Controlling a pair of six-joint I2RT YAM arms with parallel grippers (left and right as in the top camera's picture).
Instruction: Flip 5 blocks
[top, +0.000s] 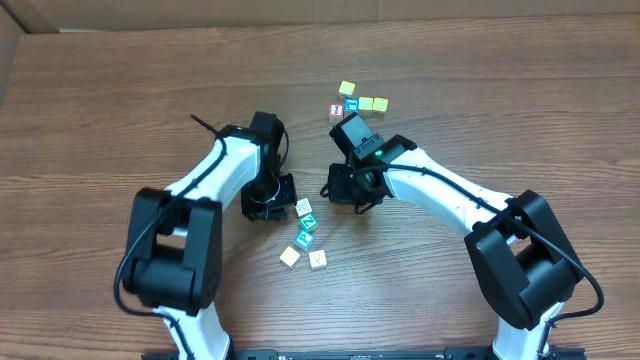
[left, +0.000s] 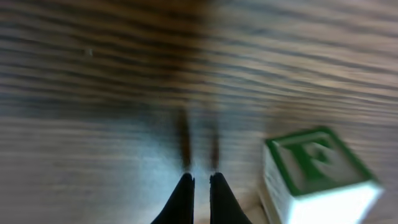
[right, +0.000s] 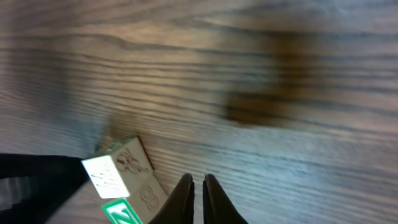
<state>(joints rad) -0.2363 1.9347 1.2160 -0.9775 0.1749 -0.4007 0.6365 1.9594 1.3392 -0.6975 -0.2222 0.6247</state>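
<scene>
Five blocks (top: 309, 220) lie clustered on the table (top: 120, 90). Left gripper (left: 200, 184) is pinched shut and empty, green block (left: 311, 168) just beside it. Right gripper (right: 198, 183) is likewise shut and empty, near a whitish block (right: 124, 169). Seemingly between flips; next, both shut grippers must close in on the whitish block from either side to tip it over.

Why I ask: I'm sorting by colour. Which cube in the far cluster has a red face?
The red-faced cube at the cluster's image-left end, right beside the blue-faced cube. The other three there are yellow cubes.
</scene>
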